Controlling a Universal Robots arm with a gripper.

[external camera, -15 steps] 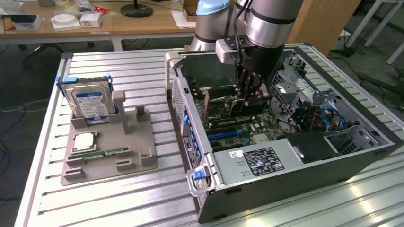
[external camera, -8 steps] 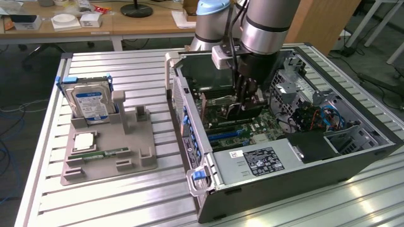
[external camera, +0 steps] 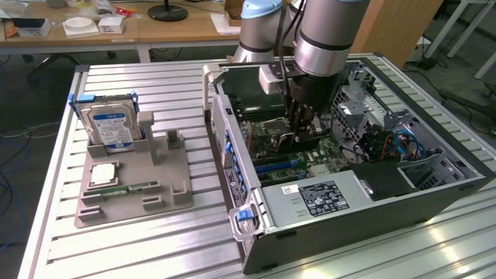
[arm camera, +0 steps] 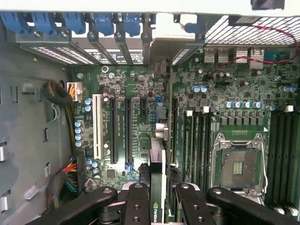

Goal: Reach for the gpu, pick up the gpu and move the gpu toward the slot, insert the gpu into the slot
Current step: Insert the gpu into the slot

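while the open computer case (external camera: 372, 209) sits on my ribbed metal worktop (external camera: 155, 244), wooden desks (external camera: 178, 29) behind it, i see the jaws clamped on the gpu (arm camera: 158, 180), edge-on over the motherboard's (arm camera: 140, 84) expansion slots (arm camera: 127, 129).

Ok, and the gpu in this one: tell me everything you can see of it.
The gpu shows edge-on: a thin dark card, with a green NVIDIA logo at the end nearest the camera and pale metal at its far end. It stands upright, clamped between the black fingers of the claw, over the green motherboard, parallel to the long expansion slots. Whether its edge has entered a slot cannot be told.
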